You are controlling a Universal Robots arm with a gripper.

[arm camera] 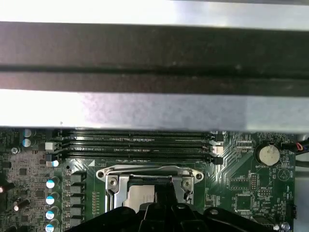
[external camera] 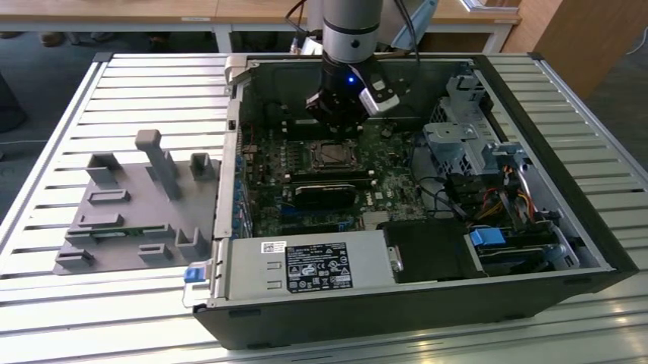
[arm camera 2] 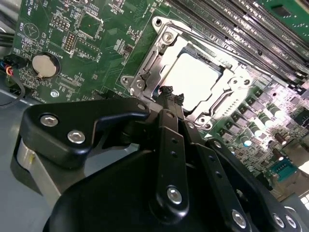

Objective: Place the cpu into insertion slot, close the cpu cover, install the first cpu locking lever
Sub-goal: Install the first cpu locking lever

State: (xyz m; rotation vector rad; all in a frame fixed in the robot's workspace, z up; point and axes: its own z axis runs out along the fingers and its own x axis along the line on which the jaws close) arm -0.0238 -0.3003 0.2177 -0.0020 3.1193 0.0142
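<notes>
jaws: fingertips pressed together, nothing between them; tips [arm camera 2: 170,95] sit just above the near edge of the cpu cover
gripper [external camera: 342,121]: hangs over the motherboard inside the open computer case, just behind the socket in the exterior view
cpu [arm camera 2: 195,79]: seated flat in the insertion slot [external camera: 331,155], silver top showing through the cover's cut-out
cpu cover [arm camera 2: 153,63]: closed down flat over the chip, framing it on all sides
locking lever [arm camera 2: 212,39]: thin wire bar along the cover's far edge; latched or not, cannot tell
memory slots [arm camera: 135,145]: long black rows just beside the socket
coin battery [arm camera 2: 43,64]: on the board, well apart from the socket
in the way: the gripper's own black body hides the socket's near side in both wrist views
power supply [external camera: 309,267]: silver box at the case's front edge
grey fixture [external camera: 136,201]: on the slatted worktop [external camera: 61,303], at the exterior view's left of the case
</notes>
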